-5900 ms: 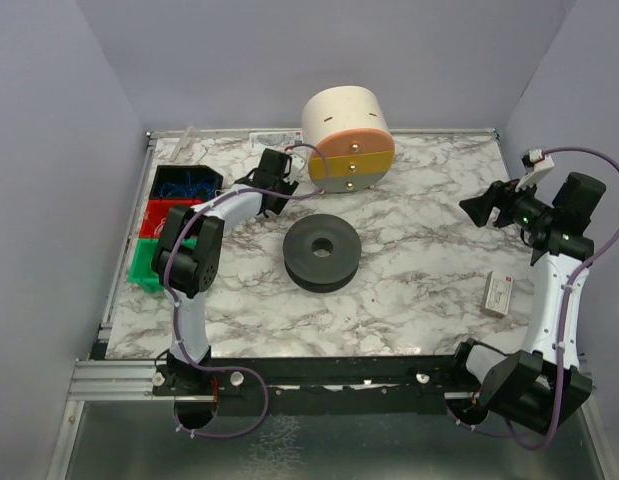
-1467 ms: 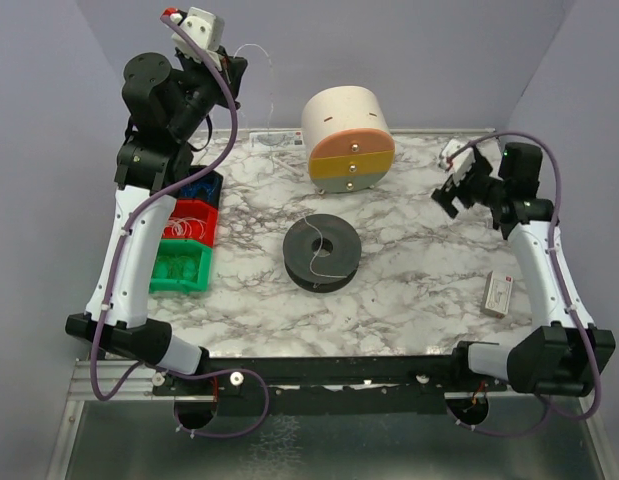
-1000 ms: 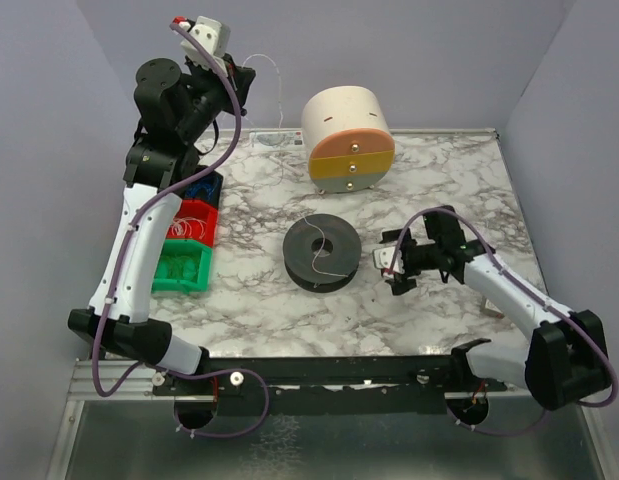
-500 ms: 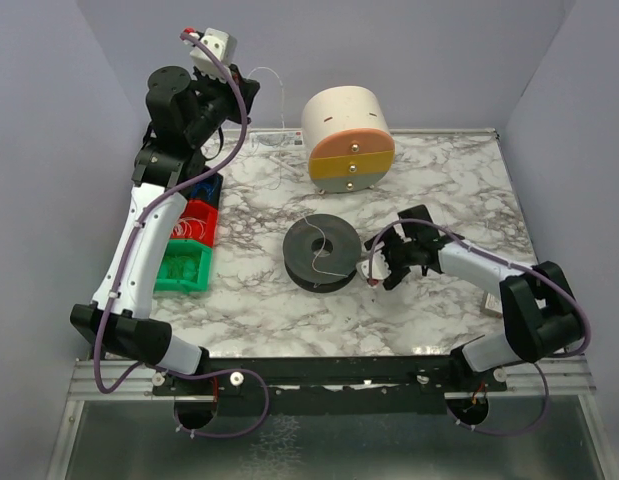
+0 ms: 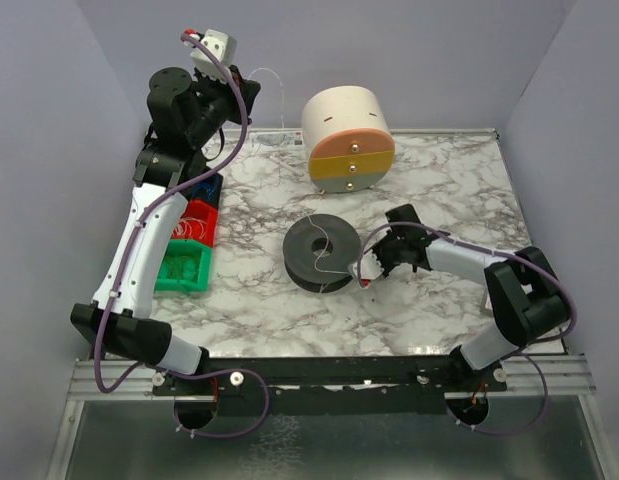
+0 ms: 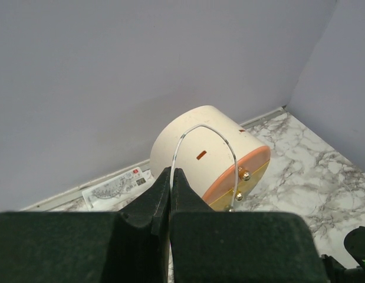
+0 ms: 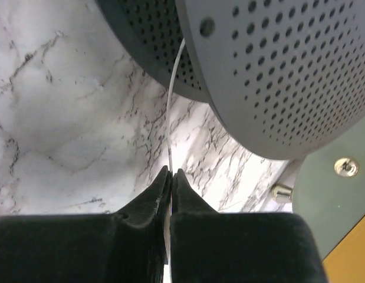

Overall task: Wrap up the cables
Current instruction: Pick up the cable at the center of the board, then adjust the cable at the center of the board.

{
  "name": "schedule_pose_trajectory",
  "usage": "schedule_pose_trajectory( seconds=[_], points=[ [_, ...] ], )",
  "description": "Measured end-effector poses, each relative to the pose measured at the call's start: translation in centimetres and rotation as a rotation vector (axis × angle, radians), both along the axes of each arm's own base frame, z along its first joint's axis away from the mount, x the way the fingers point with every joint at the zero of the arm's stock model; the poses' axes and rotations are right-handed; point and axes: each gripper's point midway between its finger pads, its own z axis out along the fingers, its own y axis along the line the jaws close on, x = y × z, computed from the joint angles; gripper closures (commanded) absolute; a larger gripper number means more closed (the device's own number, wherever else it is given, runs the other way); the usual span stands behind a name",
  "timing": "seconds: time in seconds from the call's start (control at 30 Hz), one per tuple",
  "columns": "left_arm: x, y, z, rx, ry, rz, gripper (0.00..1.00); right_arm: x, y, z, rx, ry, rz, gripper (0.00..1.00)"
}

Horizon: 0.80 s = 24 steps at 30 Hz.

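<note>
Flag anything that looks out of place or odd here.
A thin cable curls loose over the top face of the dark spool, not wound; the right gripper pinches it beside the spool. Another strand arcs in the air from the raised left gripper. Nothing looks spilled or damaged.

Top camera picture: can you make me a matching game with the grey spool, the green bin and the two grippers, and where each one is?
Things
1. spool
2. green bin
3. left gripper
4. right gripper

Places
A. raised high near the back wall, shut on a thin cable
B. lying flat in the middle of the table
C. down low at the spool's right side, shut on a thin cable
D. at the table's left edge, the nearest in a row of bins

Pairs: 1-B, 2-D, 3-A, 4-C
</note>
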Motion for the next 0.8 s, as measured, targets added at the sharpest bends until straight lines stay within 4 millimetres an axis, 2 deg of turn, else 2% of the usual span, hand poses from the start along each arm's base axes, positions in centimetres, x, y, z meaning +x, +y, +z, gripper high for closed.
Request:
schedule_pose_trajectory(
  seconds=[0.1, 0.13, 0.23, 0.3, 0.37, 0.4, 0.47, 0.53, 0.63, 0.67, 0.73, 0.8],
  points=[
    [-0.1, 0.0, 0.1, 0.002, -0.003, -0.003, 1.0, 0.3, -0.7, 0.4, -0.012, -0.008, -0.047, 0.99],
    [-0.2, 0.0, 0.2, 0.005, -0.006, -0.006, 1.0, 0.5, -1.4, 0.8, -0.019, -0.014, -0.081, 0.99],
    [-1.0, -0.3, 0.4, 0.025, -0.017, -0.036, 1.0, 0.8, -3.7, 3.1, 0.002, -0.036, -0.169, 0.99],
    [-1.8, -0.4, 0.6, 0.04, -0.023, -0.061, 1.0, 1.4, -6.8, 5.6, 0.022, -0.073, -0.26, 0.99],
    [-2.7, -0.6, 0.9, 0.049, -0.031, -0.085, 1.0, 2.3, -10.7, 8.8, 0.041, -0.143, -0.375, 0.99],
    [-3.3, -0.7, 1.1, 0.052, -0.04, -0.101, 1.0, 2.6, -12.2, 9.8, 0.046, -0.168, -0.418, 0.99],
    [-4.0, -0.9, 1.5, 0.054, -0.052, -0.121, 1.0, 3.5, -16.5, 11.7, 0.037, -0.218, -0.54, 0.99],
    [-4.4, -1.1, 1.7, 0.054, -0.06, -0.142, 1.0, 4.2, -20.4, 12.3, 0.013, -0.23, -0.65, 0.99],
    [-4.4, -1.6, 1.4, 0.048, -0.056, -0.157, 1.0, 5.1, -25.1, 11.1, -0.03, -0.196, -0.812, 0.99],
    [-4.3, -1.8, 1.3, 0.046, -0.052, -0.16, 1.0, 5.4, -26.5, 10.3, -0.046, -0.18, -0.864, 0.92],
    [-4.0, -2.2, 0.9, 0.041, -0.042, -0.166, 1.0, 5.8, -28.3, 8.7, -0.067, -0.15, -0.959, 0.65],
    [-3.6, -2.9, 0.3, 0.042, -0.031, -0.176, 1.0, 6.1, -29.3, 7.3, -0.078, -0.12, -1.035, 0.49]
  ],
)
